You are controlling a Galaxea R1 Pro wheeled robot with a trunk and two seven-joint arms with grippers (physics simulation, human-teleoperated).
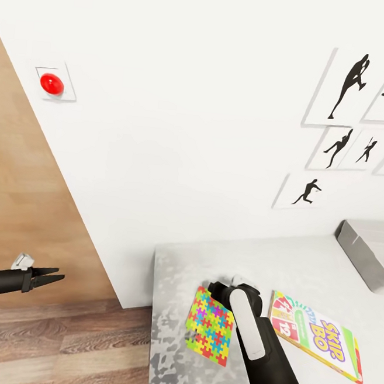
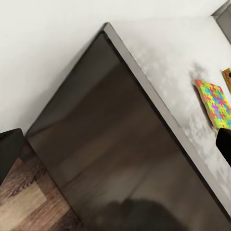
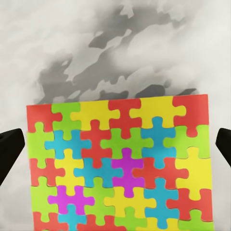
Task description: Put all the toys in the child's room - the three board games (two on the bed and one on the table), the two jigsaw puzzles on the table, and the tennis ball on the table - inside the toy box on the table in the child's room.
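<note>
Black right claw spread above jigsaw puzzle

The left gripper is held out level, fingers wide open; the right gripper is pointed downward, jaws spread wide.

A red round button on a small white square plate is mounted on the white wall, up toward the left. Over on the right, six white-framed pictures with black athlete silhouettes are hung in a loose cluster, a couple cut off by the picture's edge. Wood-plank floor is seen below the wall, with a lighter tan wooden surface running up the left side.
</note>
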